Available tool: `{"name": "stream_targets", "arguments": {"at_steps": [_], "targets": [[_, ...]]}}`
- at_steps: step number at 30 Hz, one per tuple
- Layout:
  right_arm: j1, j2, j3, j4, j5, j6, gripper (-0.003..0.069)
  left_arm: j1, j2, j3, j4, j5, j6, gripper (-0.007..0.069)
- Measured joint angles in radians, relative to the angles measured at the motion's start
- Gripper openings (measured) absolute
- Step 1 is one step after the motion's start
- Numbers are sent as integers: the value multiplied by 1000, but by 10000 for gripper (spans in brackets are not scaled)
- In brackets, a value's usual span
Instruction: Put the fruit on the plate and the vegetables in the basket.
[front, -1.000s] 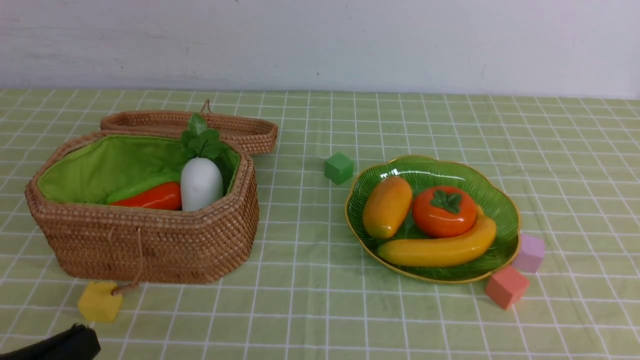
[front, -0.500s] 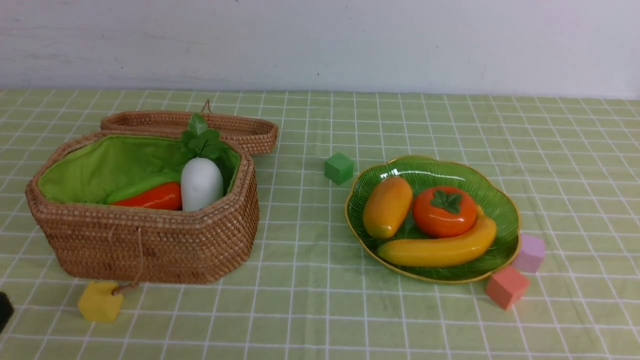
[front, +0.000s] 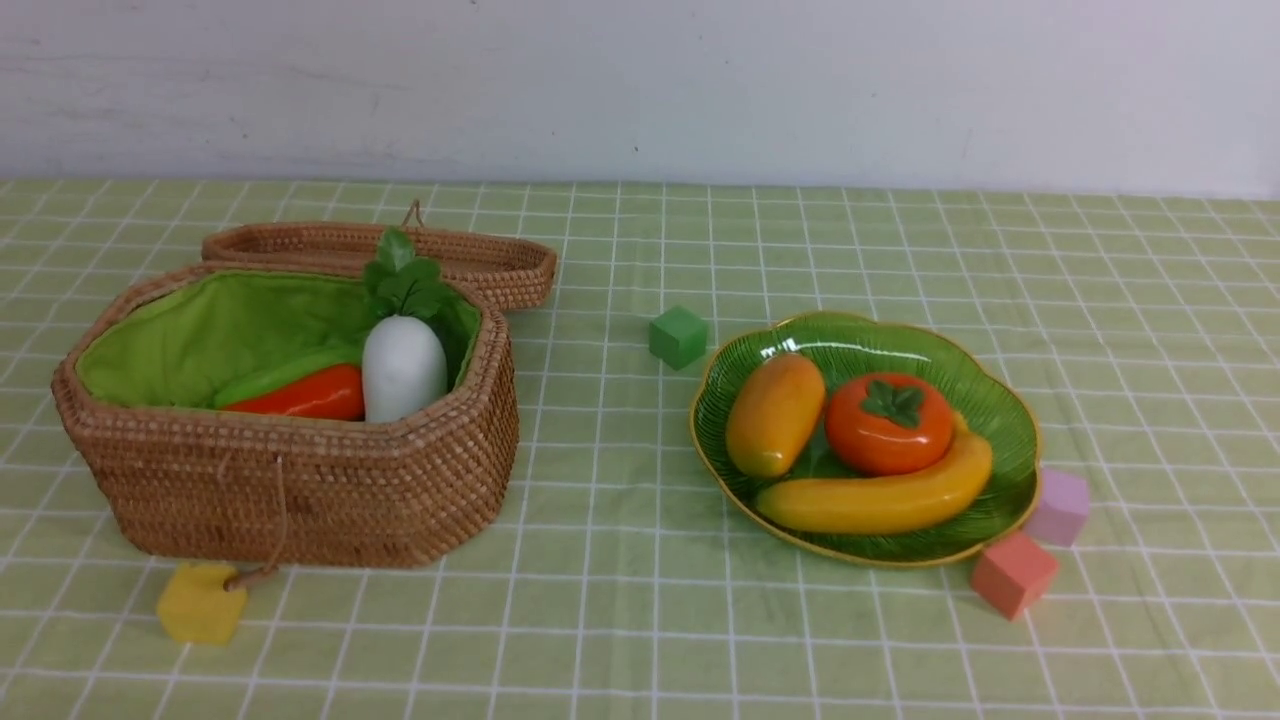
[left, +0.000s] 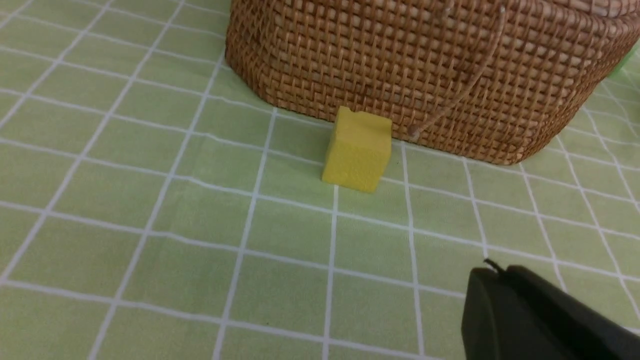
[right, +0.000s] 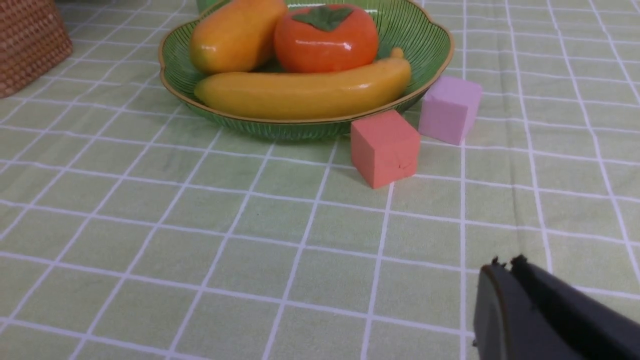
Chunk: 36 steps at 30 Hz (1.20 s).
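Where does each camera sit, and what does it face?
Front: between the arms, facing wicker basket and green plate; no robot part shows.
Left wrist: low, facing yellow cube and the basket; shut left pincer.
Right wrist: low, facing the plate, banana; shut right pincer.
All share the basket.

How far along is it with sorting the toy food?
It looks finished. The banana, mango and persimmon lie on the plate. The radish and carrot sit in the basket. Nothing is in hand: left gripper and right gripper are shut and empty. Only foam cubes remain on the cloth.
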Motion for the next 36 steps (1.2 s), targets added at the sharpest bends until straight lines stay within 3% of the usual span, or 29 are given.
{"name": "stream_targets", "arguments": {"at_steps": [19, 28, 32, 36], "targets": [[-1, 0, 0, -1, 0, 0, 35, 0, 0, 0, 0, 0, -8, -13], [-1, 0, 0, -57, -6, 0, 43, 1, 0, 0, 0, 0, -8, -13], [-1, 0, 0, -111, -15, 75, 32, 1, 0, 0, 0, 0, -8, -12], [-1, 0, 0, -238, -22, 287, -19, 1, 0, 0, 0, 0, -8, -11]]}}
